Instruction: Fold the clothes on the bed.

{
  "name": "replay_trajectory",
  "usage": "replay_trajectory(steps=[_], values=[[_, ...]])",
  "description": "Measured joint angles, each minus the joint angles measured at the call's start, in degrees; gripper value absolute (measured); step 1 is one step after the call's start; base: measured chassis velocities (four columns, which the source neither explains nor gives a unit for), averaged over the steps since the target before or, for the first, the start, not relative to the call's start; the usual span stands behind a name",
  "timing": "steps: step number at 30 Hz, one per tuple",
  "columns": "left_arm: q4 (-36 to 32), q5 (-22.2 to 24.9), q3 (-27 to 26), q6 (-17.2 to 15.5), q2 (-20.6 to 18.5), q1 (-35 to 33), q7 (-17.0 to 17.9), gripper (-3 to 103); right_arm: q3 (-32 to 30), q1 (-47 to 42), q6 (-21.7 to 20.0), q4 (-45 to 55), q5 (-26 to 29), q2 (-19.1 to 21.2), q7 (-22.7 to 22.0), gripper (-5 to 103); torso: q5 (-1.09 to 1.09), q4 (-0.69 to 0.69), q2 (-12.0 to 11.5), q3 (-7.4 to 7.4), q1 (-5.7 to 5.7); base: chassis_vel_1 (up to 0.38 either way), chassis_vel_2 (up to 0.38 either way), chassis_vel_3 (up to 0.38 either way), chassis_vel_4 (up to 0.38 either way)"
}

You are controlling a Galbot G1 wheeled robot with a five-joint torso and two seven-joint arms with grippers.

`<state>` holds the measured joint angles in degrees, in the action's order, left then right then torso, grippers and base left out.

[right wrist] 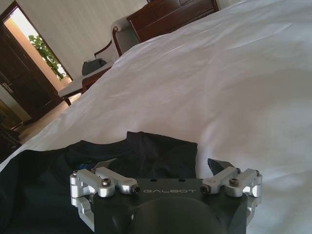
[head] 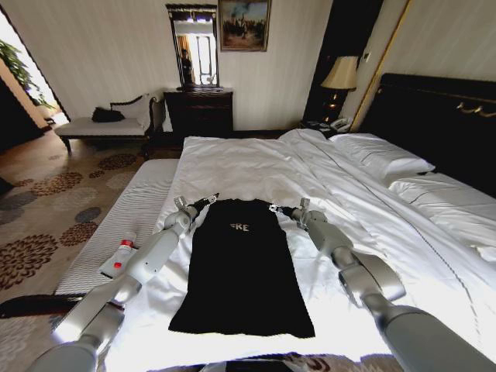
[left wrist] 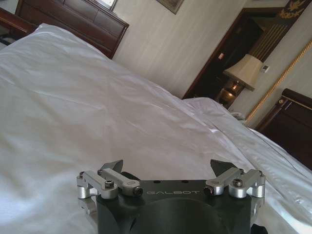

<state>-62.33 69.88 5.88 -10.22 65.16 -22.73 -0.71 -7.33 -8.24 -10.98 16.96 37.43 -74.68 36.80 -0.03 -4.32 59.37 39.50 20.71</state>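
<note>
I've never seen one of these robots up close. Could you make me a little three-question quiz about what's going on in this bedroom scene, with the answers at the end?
1. True or false: the black T-shirt is rolled into a ball on the bed.
2. Where do the left gripper and the right gripper sit? A) at the shirt's two top corners B) both at its bottom hem C) up by the pillows
3. Fill in: the shirt has its sleeves folded in, making a long ____ strip.

Key
1. False: it lies flat on the white duvet.
2. A, both with fingers apart.
3. narrow
</note>
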Motion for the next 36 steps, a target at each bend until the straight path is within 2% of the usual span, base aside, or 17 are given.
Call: replay_trajectory(steps=[18,36], values=[[-1.9,0.2,-0.2,0.2,-0.8,-1.0,-0.2,100,-4.1,1.3,0.5,-3.3,-4.6,-1.3,-0.2,100,-0.01,0.00,0.0,0.00,0.00,0.000,0.000,0.000,0.000],[-4.7,1.0,-0.4,0.2,-2.3,-1.7,0.0,100,-5.5,2.1,0.5,-4.7,-5.9,-2.5,-1.7,99,-0.01,0.00,0.0,0.00,0.01,0.000,0.000,0.000,0.000]])
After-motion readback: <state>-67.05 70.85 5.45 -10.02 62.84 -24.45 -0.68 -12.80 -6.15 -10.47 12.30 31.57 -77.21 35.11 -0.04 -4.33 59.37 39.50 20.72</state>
